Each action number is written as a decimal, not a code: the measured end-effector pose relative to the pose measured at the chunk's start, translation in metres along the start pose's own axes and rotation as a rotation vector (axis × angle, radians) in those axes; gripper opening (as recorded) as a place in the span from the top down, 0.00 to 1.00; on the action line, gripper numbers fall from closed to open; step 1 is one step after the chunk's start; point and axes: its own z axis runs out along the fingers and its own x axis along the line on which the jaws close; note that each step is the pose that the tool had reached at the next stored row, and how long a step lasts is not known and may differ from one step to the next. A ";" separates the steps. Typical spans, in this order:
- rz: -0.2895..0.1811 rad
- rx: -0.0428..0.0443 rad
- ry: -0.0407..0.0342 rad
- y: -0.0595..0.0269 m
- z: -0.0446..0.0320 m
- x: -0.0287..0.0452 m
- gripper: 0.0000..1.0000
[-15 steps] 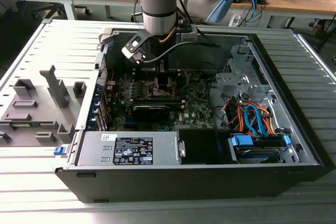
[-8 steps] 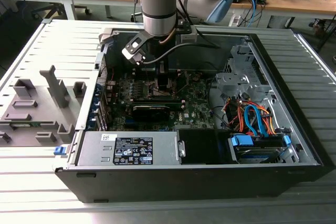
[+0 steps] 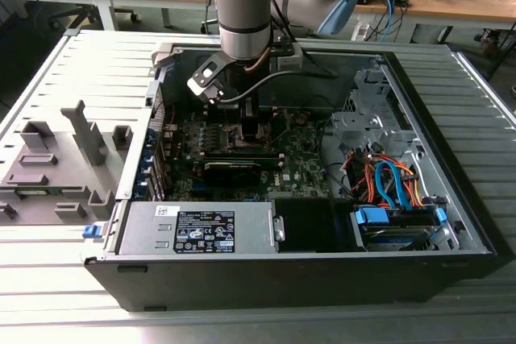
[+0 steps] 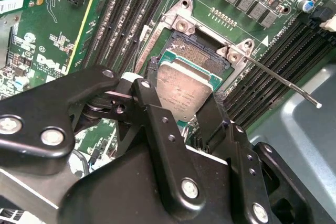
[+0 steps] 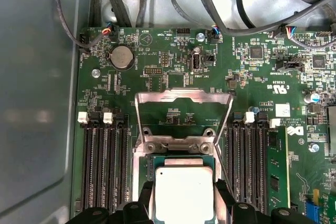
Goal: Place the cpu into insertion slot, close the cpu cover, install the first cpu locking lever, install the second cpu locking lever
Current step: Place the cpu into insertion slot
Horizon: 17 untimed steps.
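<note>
Reaches down into the open black computer case [image 3: 322, 279] on the slatted grey table [image 3: 48, 296], poising the black gripper [image 4: 181, 98] over the green motherboard [image 5: 252, 77]. Clenches the fingers [image 4: 157, 114] on two opposite edges of the small square pale silvery cpu [image 5: 184, 192], holding it just above the dark square insertion slot [image 4: 202, 56], with the thin silvery windowed cpu cover [image 5: 184, 96] swung up open beyond and a thin metal locking lever [image 4: 283, 80] jutting free alongside.

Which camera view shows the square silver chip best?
The first wrist view: the chip faces the camera squarely, its pale top almost whole, held in the gripper. The second wrist view shows it at a slant over the socket, partly behind a finger. In the exterior view the arm stands over that spot.
</note>
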 end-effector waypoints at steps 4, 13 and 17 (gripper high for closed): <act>0.000 0.0001 -0.0002 -0.0005 0.0035 -0.0009 0.46; 0.000 0.0001 -0.0003 -0.0040 0.0099 -0.0007 0.46; 0.000 0.0002 -0.0003 -0.0051 0.0115 -0.0002 0.46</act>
